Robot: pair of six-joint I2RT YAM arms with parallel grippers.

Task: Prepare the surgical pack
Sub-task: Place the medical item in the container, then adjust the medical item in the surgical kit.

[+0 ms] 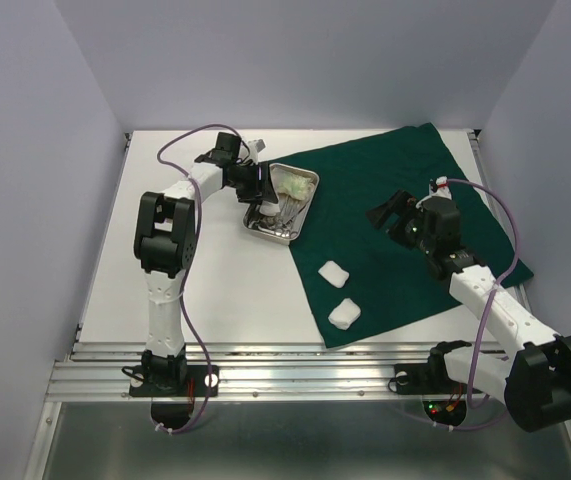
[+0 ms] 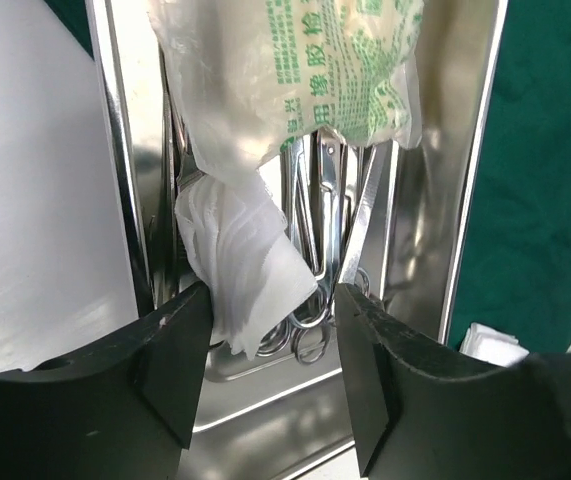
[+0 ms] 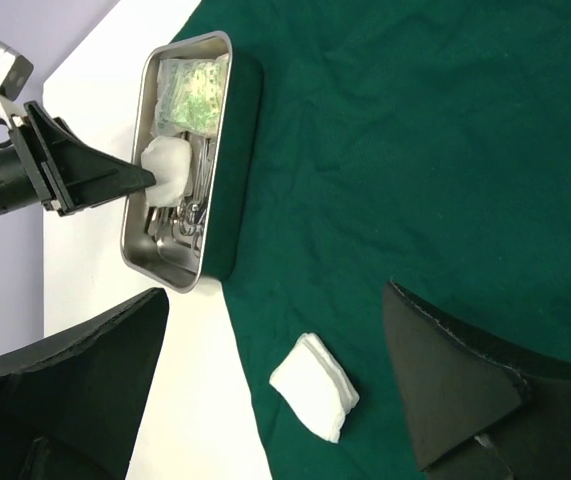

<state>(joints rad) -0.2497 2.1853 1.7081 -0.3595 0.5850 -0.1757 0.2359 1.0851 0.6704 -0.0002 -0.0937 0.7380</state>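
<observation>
Gauze [image 2: 240, 265] in tray [image 2: 120, 150]
Top view shows two pads [image 1: 334, 272] on drape [image 1: 405, 190], right wrist one; gauze lies between left pincer's [image 2: 273, 292] spread tips.

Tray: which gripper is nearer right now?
Left. The left gripper is over the tray, straddling a gauze pad inside; the right gripper hovers above the drape, apart from the tray.

Steel tray [image 2: 443, 180] mirror-glossy, smooth; forceps [image 2: 327, 215] shiny metal; packet [image 2: 315, 70] crinkly translucent plastic; gauze pad [image 2: 250, 270] soft matt weave; drape [image 1: 415, 190] matt green cloth; table [image 1: 215, 290] smooth white.
</observation>
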